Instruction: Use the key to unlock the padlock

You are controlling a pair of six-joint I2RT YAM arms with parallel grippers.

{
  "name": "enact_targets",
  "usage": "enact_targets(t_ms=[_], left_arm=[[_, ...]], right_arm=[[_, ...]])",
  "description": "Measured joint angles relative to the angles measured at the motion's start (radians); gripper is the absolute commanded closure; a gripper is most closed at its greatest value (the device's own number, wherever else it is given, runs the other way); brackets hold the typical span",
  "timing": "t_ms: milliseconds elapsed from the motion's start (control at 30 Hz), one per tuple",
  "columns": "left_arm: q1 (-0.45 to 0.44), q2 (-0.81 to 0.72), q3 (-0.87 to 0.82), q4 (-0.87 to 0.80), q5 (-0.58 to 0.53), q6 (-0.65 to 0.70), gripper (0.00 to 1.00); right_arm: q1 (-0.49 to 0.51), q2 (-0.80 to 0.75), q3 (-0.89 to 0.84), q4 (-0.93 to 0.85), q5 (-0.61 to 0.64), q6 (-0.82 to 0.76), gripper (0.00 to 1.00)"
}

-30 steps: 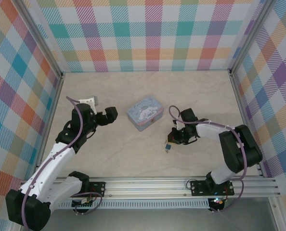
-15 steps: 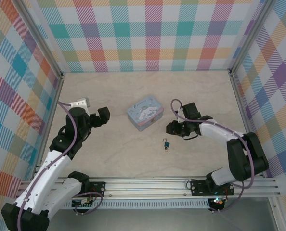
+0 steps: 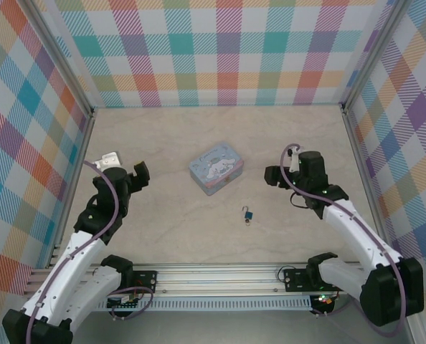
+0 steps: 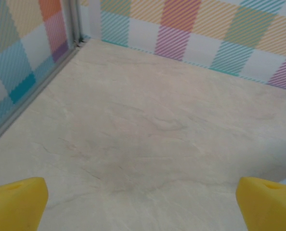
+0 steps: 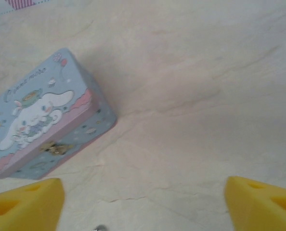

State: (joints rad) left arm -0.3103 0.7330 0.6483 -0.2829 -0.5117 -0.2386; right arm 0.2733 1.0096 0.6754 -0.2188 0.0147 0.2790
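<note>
Padlock (image 3: 249,214) lies flat on table (image 3: 170,236), in the open btwn your two arms, closer to the R one. It's near-right of tin (image 3: 216,167), not touching it. Long axis runs roughly far-to-near in top view, tilted a bit. The silver shackle end points away from you toward the tin, and the blue body points toward the near edge. A small dark bit sits at the body's near end, in line w/ that axis. It looks like the key (image 3: 251,221), but it's too small to tell if it's seated in the lock or just touching it.

Your R gripper (image 3: 272,176) hangs right of the tin, well apart from padlock, jaws spread wide w/ nothing in them. R wrist view has yellow fingertips (image 5: 25,202) at both bottom corners, w/ the tin lying upper left beyond them.

Your L gripper (image 3: 138,175) is over bare table left of tin, well apart from padlock, jaws wide & empty. L wrist view shows its yellow pads (image 4: 15,202) far apart, w/ plain table running up to checked walls (image 4: 205,29).
</note>
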Motion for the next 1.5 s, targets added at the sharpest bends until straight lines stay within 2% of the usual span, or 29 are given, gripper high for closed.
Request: enact_targets(t_ms=[133,333,533,733,967,1100,1200,1500], left_arm=[[0.007,0.026,-0.059,0.063,-0.054,0.047,0.00],[0.043,0.155,-0.093,0.159,-0.066,0.098,0.00],[0.089,0.277,-0.136,0.275,-0.047,0.115,0.00],[0.128,0.341,-0.171,0.369,-0.004,0.130,0.00],[0.149,0.397,-0.184,0.470,0.027,0.161,0.00],[0.155,0.424,-0.203,0.520,0.044,0.182,0.00],[0.159,0.441,-0.215,0.554,0.060,0.200,0.00],[0.162,0.496,-0.272,0.726,0.147,0.278,0.00]], right_arm=[[-0.048,-0.049,-0.074,0.050,0.058,-0.038,0.00],[-0.101,-0.053,-0.192,0.180,0.165,-0.083,0.00],[-0.151,0.047,-0.303,0.389,0.209,-0.133,0.00],[-0.187,0.220,-0.335,0.620,0.154,-0.187,0.00],[-0.193,0.343,-0.335,0.872,0.054,-0.270,0.00],[-0.219,0.478,-0.341,1.060,0.010,-0.292,0.00],[-0.236,0.525,-0.340,1.069,-0.008,-0.294,0.00],[-0.282,0.528,-0.274,1.048,-0.044,-0.277,0.00]])
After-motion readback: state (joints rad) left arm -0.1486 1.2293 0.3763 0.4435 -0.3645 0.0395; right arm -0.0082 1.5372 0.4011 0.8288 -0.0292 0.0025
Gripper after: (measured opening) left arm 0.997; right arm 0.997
